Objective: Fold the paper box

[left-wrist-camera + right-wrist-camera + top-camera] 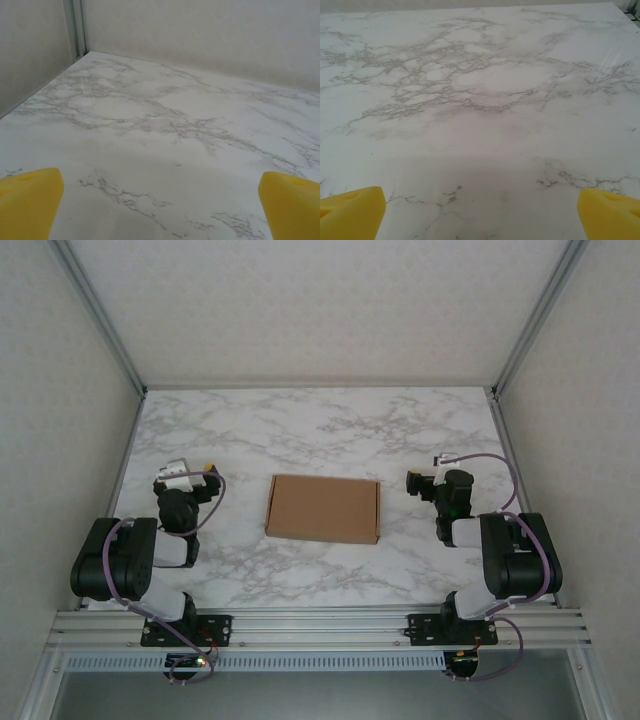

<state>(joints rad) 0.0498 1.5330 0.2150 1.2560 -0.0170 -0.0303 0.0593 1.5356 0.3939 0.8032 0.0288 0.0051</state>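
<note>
The paper box (323,508) is a plain brown, shallow closed rectangle lying flat in the middle of the marble table. My left gripper (186,475) sits well to its left, apart from it, and stands open; its yellow fingertips (27,200) frame only bare marble. To the box's right my right gripper (428,483) is also apart from it and open, with yellow fingertips (350,210) wide over bare table.
The marble table (320,425) is walled by white panels with aluminium posts at the back corners (140,390). An aluminium rail (320,625) carries both arm bases at the near edge. Free marble lies behind and in front of the box.
</note>
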